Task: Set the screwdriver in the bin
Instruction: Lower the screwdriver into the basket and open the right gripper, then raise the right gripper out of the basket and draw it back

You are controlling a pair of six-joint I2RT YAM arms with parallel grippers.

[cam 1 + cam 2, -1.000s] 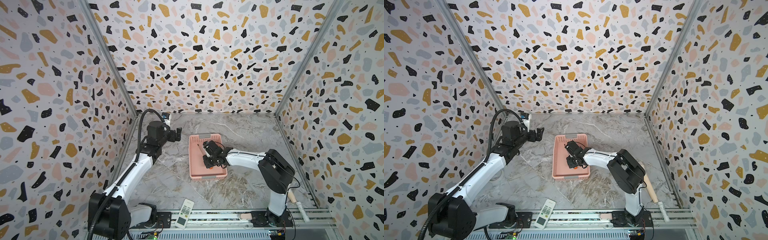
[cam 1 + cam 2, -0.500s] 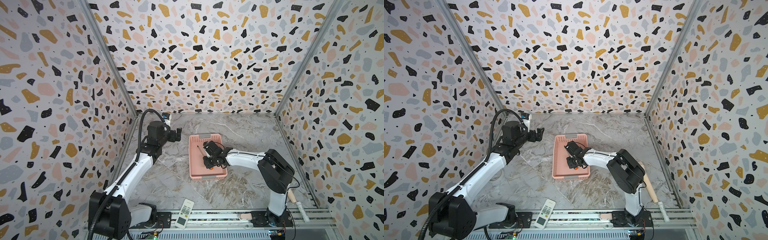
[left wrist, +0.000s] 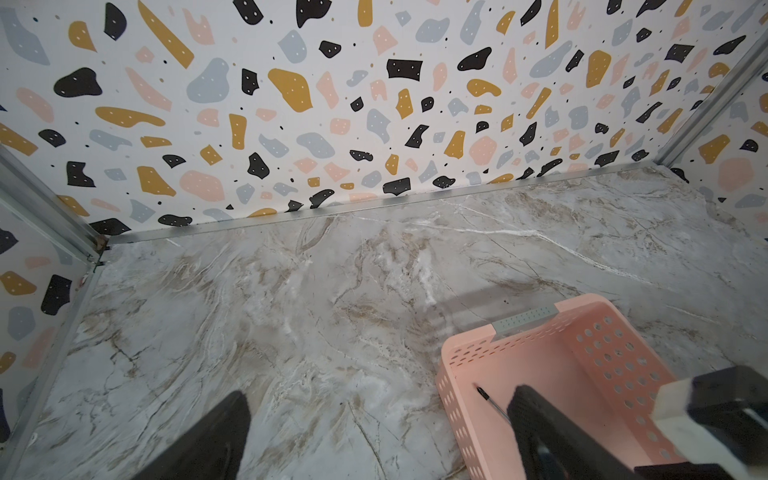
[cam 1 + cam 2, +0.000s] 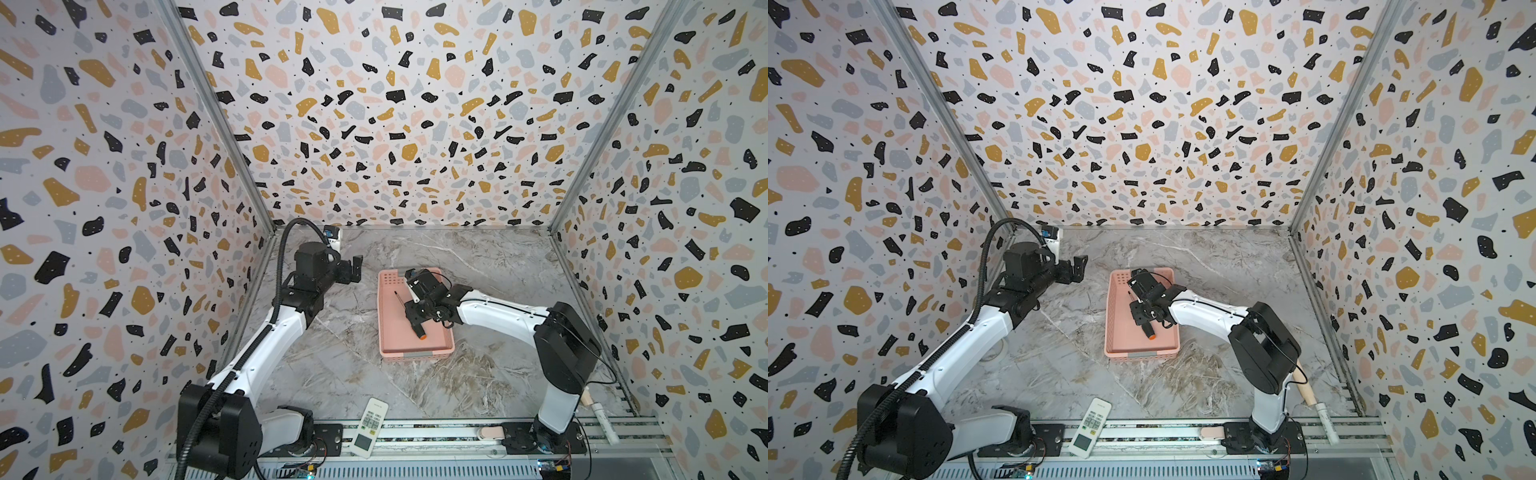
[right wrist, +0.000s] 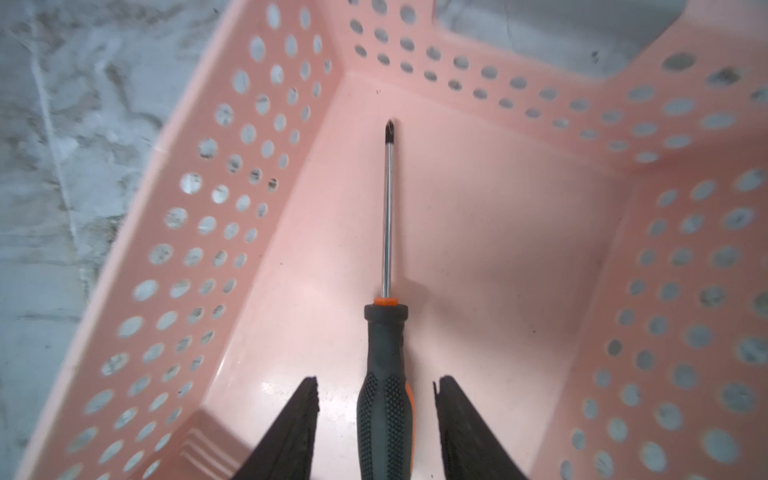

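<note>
**Screwdriver flat in the bin, right claw parted around its handle**

The screwdriver [image 5: 384,340] lies flat on the floor of the bin [image 4: 399,332], which sits near the middle of the tabletop [image 4: 498,257]. The right claw [image 5: 376,380] is low inside the bin and partly open. One jaw stands on each side of the handle with a clear gap to both, so it grips nothing. The left claw [image 3: 380,392] hangs wide open and empty beside the bin, toward the tabletop's left edge.

The tool looks light and rigid. Its thin steel shaft is probably slick and hard to pinch. The dimpled black handle, taken across its width, is the sensible hold. Being round, it may roll.

Its long axis runs nearly along the bin's long sides, slightly askew. In both top views the tip points to the tabletop's far edge and a little left, and the orange butt cap points to the near edge.
</note>
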